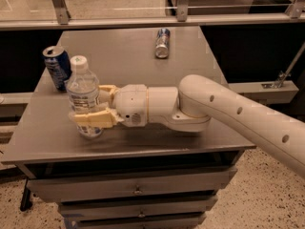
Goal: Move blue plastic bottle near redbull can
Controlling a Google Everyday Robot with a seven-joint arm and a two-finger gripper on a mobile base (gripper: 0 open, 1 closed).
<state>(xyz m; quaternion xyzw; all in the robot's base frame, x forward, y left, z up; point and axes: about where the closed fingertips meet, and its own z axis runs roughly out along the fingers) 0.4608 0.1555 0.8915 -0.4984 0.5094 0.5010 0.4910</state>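
The blue plastic bottle (83, 90), clear with a white cap, stands upright near the table's front left. My gripper (89, 105) reaches in from the right and is closing on the bottle's lower half. One cream finger (93, 119) lies across its front and the other (107, 89) sits behind it. The bottle still rests on the table. The redbull can (162, 43), slim and silver-blue, lies on its side at the far middle of the table, well away from the bottle.
A wider dark blue soda can (56, 67) stands just behind and left of the bottle. The grey table (200, 142) tops a drawer cabinet (138, 191). My white arm (228, 113) crosses the table's right front. A metal rail (143, 21) runs behind the table.
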